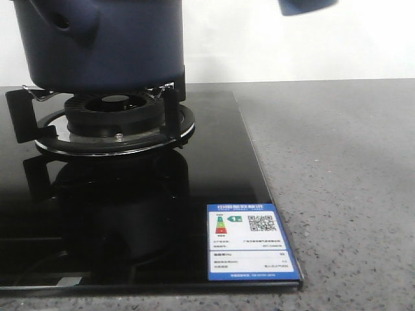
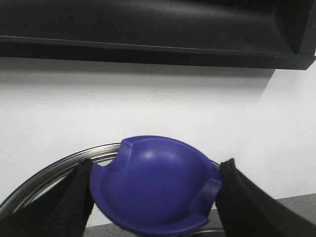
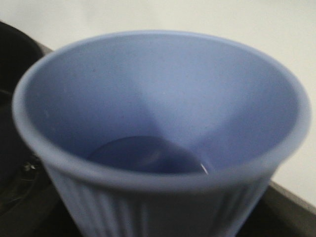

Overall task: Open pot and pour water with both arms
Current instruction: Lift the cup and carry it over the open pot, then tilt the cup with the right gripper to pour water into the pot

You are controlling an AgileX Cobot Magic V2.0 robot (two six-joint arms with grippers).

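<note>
l gripper (image 2: 155, 197) pinching blue lid knob (image 2: 155, 187); r gripper state unclear, cup (image 3: 158, 138) close; pot (image 1: 97, 45) on burner (image 1: 117, 120).

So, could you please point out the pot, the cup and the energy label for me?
pot (image 1: 110, 48): front view, on its dark blue side wall.
cup (image 3: 163, 98): right wrist view, on its inner wall.
energy label (image 1: 249, 243): front view, at its middle.
</note>
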